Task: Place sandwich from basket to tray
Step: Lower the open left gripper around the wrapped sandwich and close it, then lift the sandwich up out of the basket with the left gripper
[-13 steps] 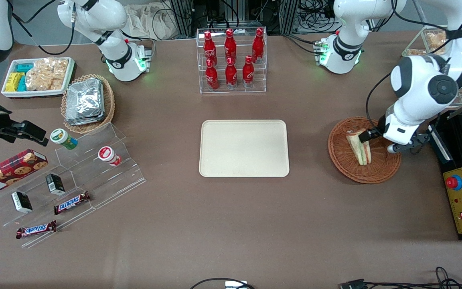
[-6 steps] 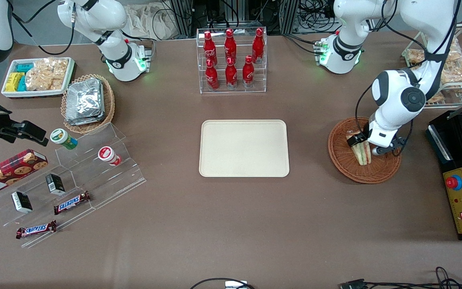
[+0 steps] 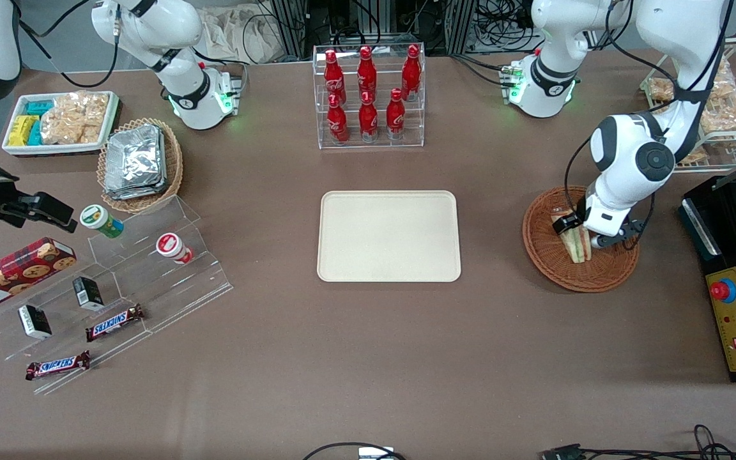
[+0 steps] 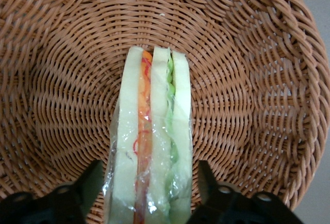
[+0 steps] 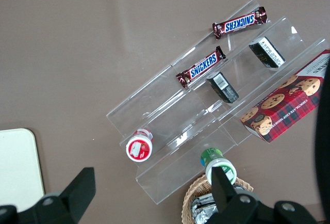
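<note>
Wrapped layered sandwich (image 4: pixel 149 152) between hand (image 4: pixel 148 188) fingers

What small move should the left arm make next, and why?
Probably close the fingers on the sandwich. The gripper is down in the basket, open, with one finger on each side of the wrapped wedge and a slight gap showing at each. The sandwich stands on edge between them, so squeezing the bread faces looks feasible. The tray waits bare.

Robot lab: table-mounted arms (image 3: pixel 183 76), cables (image 3: pixel 496 19)
</note>
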Robot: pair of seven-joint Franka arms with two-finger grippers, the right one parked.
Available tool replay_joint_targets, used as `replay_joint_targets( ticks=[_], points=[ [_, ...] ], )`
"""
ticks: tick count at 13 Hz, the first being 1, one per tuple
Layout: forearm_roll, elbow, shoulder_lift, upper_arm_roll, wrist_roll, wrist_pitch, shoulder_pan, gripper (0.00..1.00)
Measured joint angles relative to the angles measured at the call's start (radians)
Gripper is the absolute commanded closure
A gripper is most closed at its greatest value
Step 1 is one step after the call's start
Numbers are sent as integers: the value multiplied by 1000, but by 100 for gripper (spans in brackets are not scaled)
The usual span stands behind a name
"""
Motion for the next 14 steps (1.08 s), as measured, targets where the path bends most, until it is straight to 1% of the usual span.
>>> replay_joint_targets(
  ticks=[4,6,8,10,12,14],
  points=[
    [0,8,-16,-2,0,-22,0,98],
    [0,29,-70,-6,0,-112,-1,98],
    [0,78,-164,-8,4,-267,-1,97],
    [0,169,-255,-7,30,-459,0,97],
    [-1,326,-313,-7,42,-686,0,97],
    [-4,529,-324,-9,48,-901,-1,97]
  ],
)
